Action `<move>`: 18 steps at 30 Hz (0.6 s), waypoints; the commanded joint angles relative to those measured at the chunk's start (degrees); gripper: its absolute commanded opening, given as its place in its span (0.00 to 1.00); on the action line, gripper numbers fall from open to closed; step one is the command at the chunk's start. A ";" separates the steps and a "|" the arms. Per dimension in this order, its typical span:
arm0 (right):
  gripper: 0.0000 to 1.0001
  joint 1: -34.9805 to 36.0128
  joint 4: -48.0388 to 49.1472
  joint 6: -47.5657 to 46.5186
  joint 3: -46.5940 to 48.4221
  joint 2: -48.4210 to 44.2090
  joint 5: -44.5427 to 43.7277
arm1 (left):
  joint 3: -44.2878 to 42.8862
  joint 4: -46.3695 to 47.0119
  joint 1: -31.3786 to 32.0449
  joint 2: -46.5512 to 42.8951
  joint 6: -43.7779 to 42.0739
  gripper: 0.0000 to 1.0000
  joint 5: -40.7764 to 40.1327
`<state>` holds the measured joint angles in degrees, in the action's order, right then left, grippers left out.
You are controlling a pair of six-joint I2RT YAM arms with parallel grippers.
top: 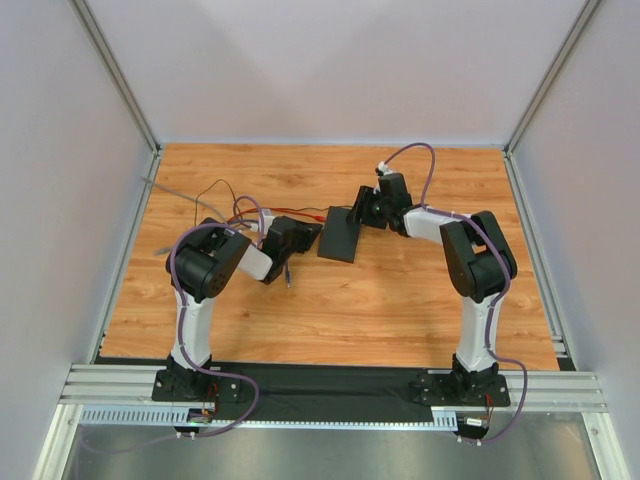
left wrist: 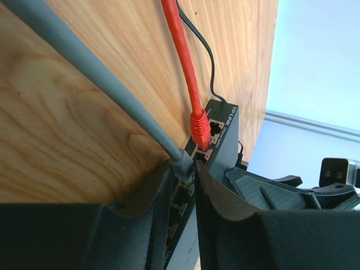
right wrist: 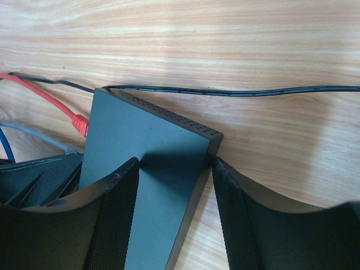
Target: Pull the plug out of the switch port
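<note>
The switch, a flat matte-black box with a row of vent holes along its top edge, sits near the middle of the wooden table, between the two arms. It lies flat. The port edge faces the left arm and carries a TP-LINK label.

The right gripper straddles the end of the switch away from the ports, one finger over the top face and the other against the side edge. It is not clamped onto the box.

Red plug is seated in a port, and its red cable runs off across the wood. Grey plug sits in a port beside the red one, with its grey cable leading diagonally away.

The left gripper is at the port edge, jaws narrow, with a finger close on each side of the grey plug. They look to be touching it, but I cannot tell if the grip is firm.

A thin black cable runs along the table beyond the switch. A blue cable shows at the left edge of the right wrist view, apart from the switch.
</note>
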<state>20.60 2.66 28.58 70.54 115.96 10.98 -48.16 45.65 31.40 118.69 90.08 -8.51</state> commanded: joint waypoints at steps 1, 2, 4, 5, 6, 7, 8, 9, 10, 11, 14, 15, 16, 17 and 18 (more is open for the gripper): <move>0.57 0.41 -1.25 -1.68 1.96 0.84 -1.40 | 1.49 -4.43 0.68 1.27 -1.58 0.29 -0.28; 0.57 0.49 -2.03 -1.94 2.23 1.02 -1.66 | 1.67 -3.47 0.68 1.36 -2.01 0.27 -0.28; 0.57 0.76 -2.39 -2.65 2.67 0.93 -2.72 | 1.76 -3.02 0.68 1.54 -2.37 0.20 -0.28; 0.57 0.93 -4.65 -2.91 3.28 0.93 -4.37 | 1.67 -2.41 0.68 1.63 -3.06 0.17 -0.19; 0.57 1.28 -5.63 -3.35 3.72 0.85 -5.26 | 1.75 -1.97 0.77 1.80 -3.42 0.15 -0.10; 0.57 1.55 -6.77 -4.40 4.42 0.76 -6.31 | 1.84 -1.79 0.77 1.72 -3.51 0.15 -0.19; 0.57 1.72 -9.22 -5.10 4.95 0.32 -7.72 | 1.93 -1.36 0.77 1.72 -3.60 0.13 -0.10; 0.58 2.77 -10.55 -5.81 6.52 0.06 -10.86 | 2.11 -1.18 0.77 1.80 -3.86 0.08 -0.10; 0.58 3.39 -12.04 -7.64 7.41 -0.21 -14.20 | 2.37 -0.83 0.77 1.80 -4.12 0.06 -0.10; 0.59 4.09 -15.28 -8.70 8.55 -0.73 -16.24 | 2.46 -0.21 0.77 1.89 -4.47 0.05 -0.19; 0.63 6.99 -21.78 -11.95 13.20 -0.56 -23.54 | 3.34 1.10 0.86 1.80 -5.09 0.02 -0.54; 0.65 8.22 -23.12 -12.75 15.30 -0.39 -25.55 | 3.42 1.54 0.77 1.80 -5.35 0.01 -0.54; 0.66 8.84 -24.44 -13.02 16.37 -0.04 -26.70 | 3.69 1.98 0.77 1.89 -5.70 0.00 -0.54; 0.68 9.37 -26.80 -13.20 17.16 0.23 -27.50 | 3.78 2.68 0.77 1.98 -5.71 0.00 -0.54; 0.70 10.07 -27.96 -13.20 18.22 0.66 -28.46 | 3.86 2.95 0.77 2.15 -5.88 0.00 -0.54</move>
<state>28.77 -17.96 18.98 84.66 116.09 -9.72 -45.91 50.57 31.55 119.17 88.18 -8.67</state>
